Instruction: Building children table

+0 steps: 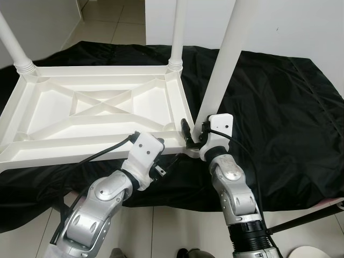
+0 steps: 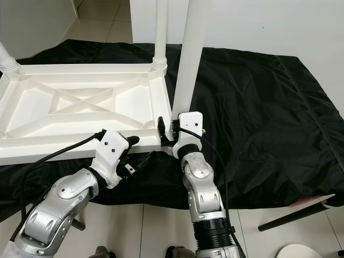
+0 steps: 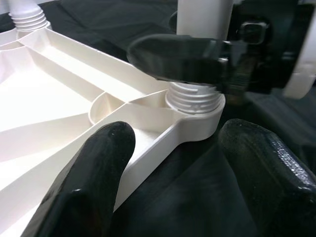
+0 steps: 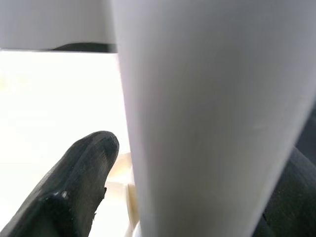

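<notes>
A white plastic table top (image 1: pixel 91 137) lies upside down on a black cloth. White legs stand in its far left corner (image 1: pixel 13 48) and far right corner (image 1: pixel 177 32). A third leg (image 1: pixel 223 64) rises from the near right corner, its threaded base (image 3: pixel 192 96) sitting in the socket. My right gripper (image 1: pixel 193 131) is open around this leg just above the socket; one finger (image 4: pixel 79 192) is at its side. My left gripper (image 3: pixel 173 163) is open at the same corner, one finger (image 3: pixel 84 187) inside the rim and the other outside it.
The black cloth (image 1: pixel 279 107) spreads wide to the right of the table top. Tiled floor (image 1: pixel 107 21) and a white wall (image 1: pixel 290 21) lie beyond. A dark rod (image 1: pixel 301 220) and a white round object (image 1: pixel 312 252) are on the floor at near right.
</notes>
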### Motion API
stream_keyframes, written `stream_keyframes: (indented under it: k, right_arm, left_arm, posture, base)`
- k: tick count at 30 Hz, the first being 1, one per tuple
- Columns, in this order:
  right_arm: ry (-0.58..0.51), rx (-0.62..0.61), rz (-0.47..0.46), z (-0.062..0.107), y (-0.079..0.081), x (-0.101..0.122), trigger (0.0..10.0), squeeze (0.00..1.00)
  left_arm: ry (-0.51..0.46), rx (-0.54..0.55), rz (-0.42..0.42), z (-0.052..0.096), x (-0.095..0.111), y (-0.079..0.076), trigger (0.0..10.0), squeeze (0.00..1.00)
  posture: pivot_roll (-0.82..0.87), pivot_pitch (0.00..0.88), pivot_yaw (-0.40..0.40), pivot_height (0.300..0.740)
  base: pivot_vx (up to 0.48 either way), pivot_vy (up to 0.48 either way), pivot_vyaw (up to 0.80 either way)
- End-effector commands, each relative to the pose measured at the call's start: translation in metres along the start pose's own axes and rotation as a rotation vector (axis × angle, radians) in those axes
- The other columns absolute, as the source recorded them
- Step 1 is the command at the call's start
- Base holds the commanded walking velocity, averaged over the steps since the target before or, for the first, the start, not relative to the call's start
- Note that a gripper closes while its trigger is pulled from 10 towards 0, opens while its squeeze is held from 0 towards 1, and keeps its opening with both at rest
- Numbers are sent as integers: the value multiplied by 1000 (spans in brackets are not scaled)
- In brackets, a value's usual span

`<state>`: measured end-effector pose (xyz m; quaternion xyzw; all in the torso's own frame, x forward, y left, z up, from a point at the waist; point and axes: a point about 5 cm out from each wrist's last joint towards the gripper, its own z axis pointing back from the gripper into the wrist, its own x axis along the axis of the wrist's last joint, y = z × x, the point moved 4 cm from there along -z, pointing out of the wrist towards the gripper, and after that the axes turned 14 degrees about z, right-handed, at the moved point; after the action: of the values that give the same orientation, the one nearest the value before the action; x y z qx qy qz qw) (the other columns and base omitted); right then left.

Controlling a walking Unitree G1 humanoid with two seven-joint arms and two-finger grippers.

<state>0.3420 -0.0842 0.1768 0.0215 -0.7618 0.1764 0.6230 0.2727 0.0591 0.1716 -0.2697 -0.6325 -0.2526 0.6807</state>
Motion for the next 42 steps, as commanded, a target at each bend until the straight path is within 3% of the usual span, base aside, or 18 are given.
stream_keyframes:
  k: [1,2,4,6,8,12,16,19,20,21,22,23,24,33,34,36,37,42]
  right_arm:
    - [-8,27,-11,0,0,-1,10000,0]
    - [-8,27,-11,0,0,-1,10000,0]
    - [-30,146,-3,0,-6,-4,10000,0]
    - [-30,146,-3,0,-6,-4,10000,0]
    - [-50,269,37,-1,-14,-7,10000,0]
    - [-50,269,37,-1,-14,-7,10000,0]
    - [-64,486,84,-4,-8,-14,10000,0]
    - [-59,534,99,-4,-6,-17,10000,0]
    - [-52,564,108,-6,-5,-20,7137,0]
    - [-52,564,108,-6,-5,-20,7137,0]
    - [-47,583,120,-7,-4,-22,1529,0]
    - [-44,591,128,-8,-4,-23,431,0]
    - [-44,601,130,-9,-5,-25,0,0]
    - [-24,616,143,-11,-11,-33,0,0]
    - [-17,610,141,-11,-12,-35,4118,0]
    - [-15,609,138,-12,-13,-36,4118,0]
    - [-11,595,123,-12,-13,-36,10000,0]
    - [-1,553,115,-14,-14,-37,10000,0]
  left_arm:
    - [3,14,-7,1,-3,0,10000,0]
    - [3,14,-7,1,-3,0,10000,0]
    - [5,17,-11,1,-3,1,10000,0]
    - [5,17,-11,1,-3,1,10000,0]
    - [0,14,-21,1,-2,1,10000,0]
    - [0,14,-21,1,-2,1,10000,0]
    - [1,-42,-10,-1,-3,-6,10000,0]
    - [5,-52,-5,-1,-4,-8,10000,0]
    - [8,-54,-12,-2,-5,-8,10000,0]
    - [8,-54,-12,-2,-5,-8,10000,0]
    - [9,-51,-17,-3,-6,-8,10000,0]
    - [10,-48,-21,-3,-7,-8,10000,0]
    - [9,-46,-24,-3,-7,-8,10000,0]
    - [5,-36,-31,-2,-6,-7,10000,0]
    - [4,-35,-33,-2,-6,-7,10000,0]
    - [4,-35,-33,-2,-6,-7,10000,0]
    - [4,-36,-33,-3,-6,-7,10000,0]
    - [3,-39,-33,-3,-6,-7,10000,0]
  posture:
    - [-2,115,-41,740]
    - [-2,115,-41,740]
    - [-2,109,-37,740]
    - [-2,109,-37,740]
    - [-4,105,-35,740]
    - [-4,105,-35,740]
    - [-1,91,-37,740]
    - [0,89,-37,740]
    - [8,81,-42,740]
    - [8,81,-42,740]
    - [10,78,-43,740]
    - [11,77,-43,740]
    - [14,75,-45,740]
    - [15,72,-43,740]
    - [14,73,-43,740]
    - [14,73,-43,740]
    - [13,72,-42,740]
    - [12,73,-42,740]
  base:
    - [0,0,0]
    - [0,0,0]
    - [0,0,0]
    - [0,0,0]
    - [0,0,0]
    - [0,0,0]
    - [0,0,0]
    - [0,0,0]
    - [0,0,0]
    - [0,0,0]
    - [0,0,0]
    - [0,0,0]
    - [0,0,0]
    - [0,0,0]
    - [0,0,0]
    - [0,0,0]
    - [0,0,0]
    - [0,0,0]
